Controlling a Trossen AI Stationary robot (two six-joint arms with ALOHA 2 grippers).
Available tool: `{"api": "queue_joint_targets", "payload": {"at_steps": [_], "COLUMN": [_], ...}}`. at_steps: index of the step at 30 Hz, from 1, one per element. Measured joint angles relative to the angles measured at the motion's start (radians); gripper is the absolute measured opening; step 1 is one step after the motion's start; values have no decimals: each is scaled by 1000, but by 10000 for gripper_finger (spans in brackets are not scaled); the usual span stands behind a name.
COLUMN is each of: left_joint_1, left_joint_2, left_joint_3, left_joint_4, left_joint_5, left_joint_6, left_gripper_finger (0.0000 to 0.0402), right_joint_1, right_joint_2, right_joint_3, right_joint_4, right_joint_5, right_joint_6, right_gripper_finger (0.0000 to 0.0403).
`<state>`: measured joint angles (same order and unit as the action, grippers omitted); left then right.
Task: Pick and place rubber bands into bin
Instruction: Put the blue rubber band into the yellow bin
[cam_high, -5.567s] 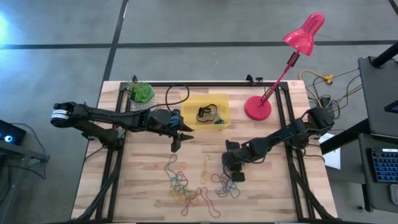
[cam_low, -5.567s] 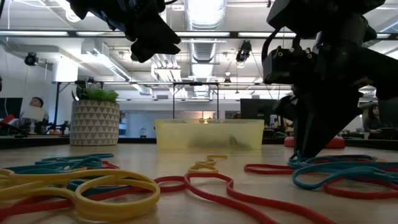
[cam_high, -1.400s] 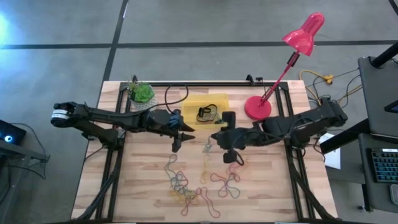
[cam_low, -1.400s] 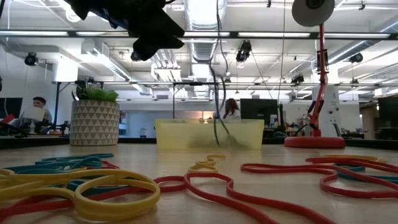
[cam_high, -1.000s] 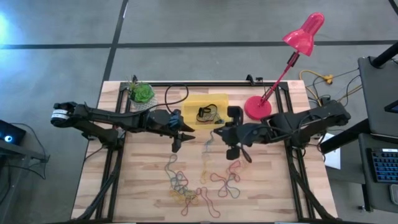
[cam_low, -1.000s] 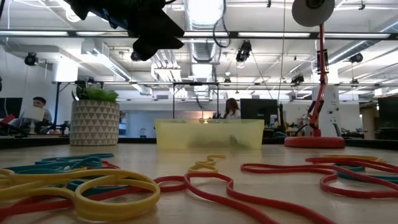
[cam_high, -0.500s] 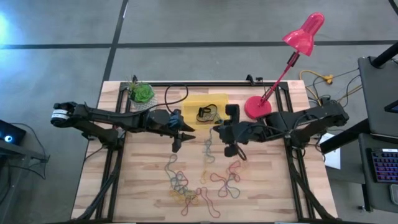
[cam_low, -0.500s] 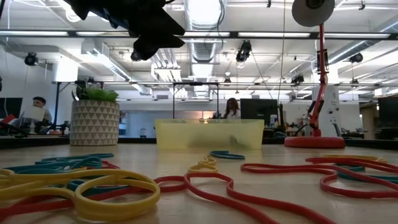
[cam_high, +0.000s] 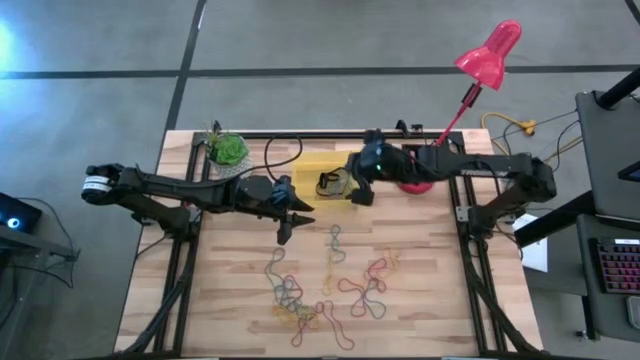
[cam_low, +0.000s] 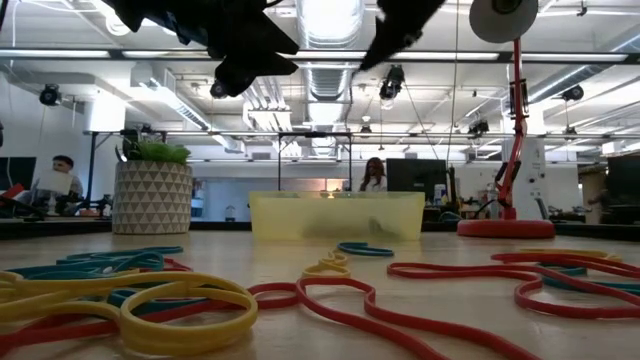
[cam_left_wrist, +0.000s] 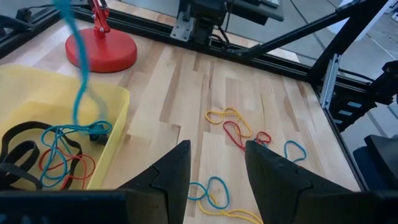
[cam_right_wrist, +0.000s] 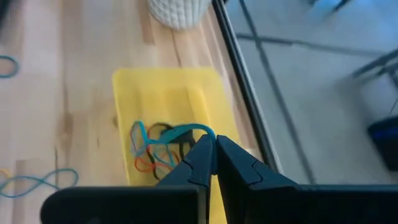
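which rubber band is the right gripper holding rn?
The blue rubber band, pinched in the shut right gripper and hanging down into the bin. The other rubber bands lie loose on the table or already sit in the bin.

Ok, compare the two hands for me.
The right hand is above the bin, shut on a blue rubber band that hangs into it. The left hand is open, holds nothing, and hangs over bare table beside the bin. Both are dark two-finger hands raised off the table.

Above the bin (cam_high: 335, 181) hangs the right tool (cam_high: 352, 192), the lamp base (cam_high: 414, 175) close beside; bare wood lies right of it.
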<state>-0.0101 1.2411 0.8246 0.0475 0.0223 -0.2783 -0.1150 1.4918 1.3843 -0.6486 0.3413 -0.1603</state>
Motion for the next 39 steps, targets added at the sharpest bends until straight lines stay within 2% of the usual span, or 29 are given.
{"api": "queue_joint_targets", "payload": {"at_steps": [6,11,17,24,28,39], "left_joint_1": [0,0,0,0,0,0], "left_joint_2": [0,0,0,0,0,0], "left_joint_3": [0,0,-1,-6,-12,-13], "left_joint_4": [-3,-3,-2,-2,-1,7], "left_joint_5": [0,0,0,0,-1,-1], "left_joint_6": [0,0,-2,-4,-5,-7], "left_gripper_finger": [136,136,136,136,136,136], "right_joint_1": [-127,-163,-172,-182,-180,-185], "right_joint_2": [1,1,1,1,1,1], "right_joint_3": [-112,-202,-300,-388,-396,-377], "right_joint_4": [85,206,332,423,443,445], "right_joint_5": [-136,-220,-243,-260,-314,-316], "right_joint_6": [55,79,86,165,169,210], "right_gripper_finger": [8,8,8,12,34,130]}}
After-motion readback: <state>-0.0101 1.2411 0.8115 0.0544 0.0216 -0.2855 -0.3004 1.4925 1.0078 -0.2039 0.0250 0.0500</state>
